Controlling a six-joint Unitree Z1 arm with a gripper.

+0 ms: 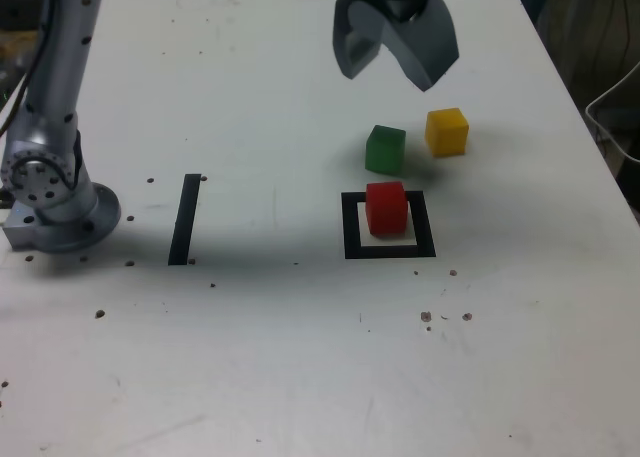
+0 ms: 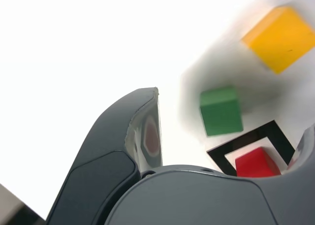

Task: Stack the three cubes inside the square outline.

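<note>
The hand [image 1: 396, 65] hangs at the top centre of the exterior view, jaws spread wide and empty, above the green cube [image 1: 385, 149] and yellow cube [image 1: 446, 131] in the frame's upper right. Just below them the red cube [image 1: 386, 206] sits inside the square outline [image 1: 350, 227] on the white surface [image 1: 300, 357]. Green and yellow stand near each other, so I judge a wide descent could clip the neighbour or nudge the red cube.

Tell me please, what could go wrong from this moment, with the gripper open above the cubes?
1. The green cube and the yellow cube sit close together; the open gripper may bump one while taking the other.
2. The red cube stands just beside the green cube and could get pushed out of the square outline.
</note>
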